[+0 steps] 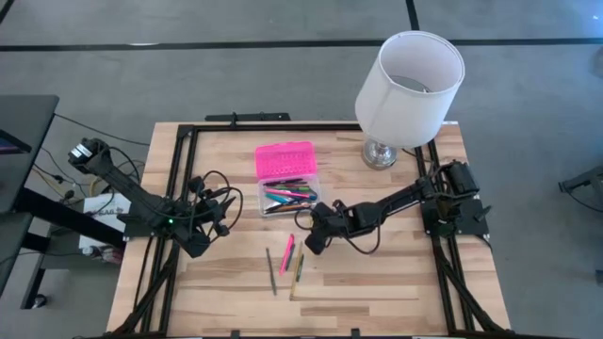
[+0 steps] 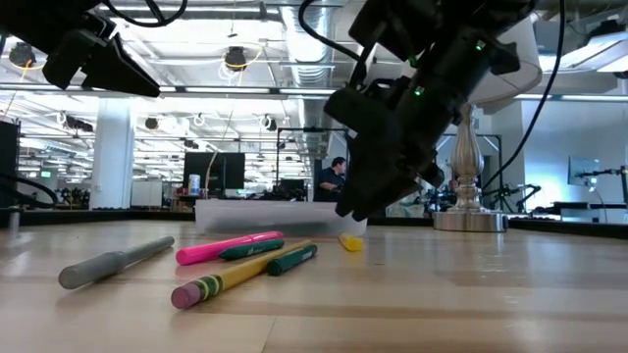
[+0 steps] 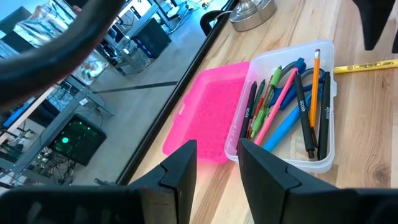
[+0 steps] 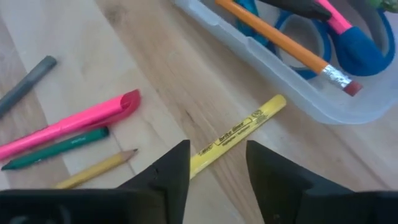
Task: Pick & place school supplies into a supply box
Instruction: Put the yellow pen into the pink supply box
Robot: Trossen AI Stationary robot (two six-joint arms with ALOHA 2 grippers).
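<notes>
Pale wooden tabletop (image 1: 377, 282) with a white-shaded lamp (image 1: 410, 80) at its far right, mid-sort.

Near the far middle sits the clear plastic supply box (image 1: 288, 197), its bright pink lid (image 1: 285, 160) folded back on the far side, so the tray stays free for dropping things in; pens, a pencil and blue-handled scissors already lie inside. The right gripper (image 4: 211, 171) hangs low just beside the box's near right corner, fingers apart and empty, straddling a yellow highlighter (image 4: 239, 135) on the wood, likely the next pick. A pink marker (image 1: 286, 253), green pen (image 2: 290, 259), yellow pencil (image 2: 224, 282) and grey pen (image 1: 269, 267) wait nearer. The left gripper (image 3: 217, 168) hovers left of the box, fingers parted on nothing.
</notes>
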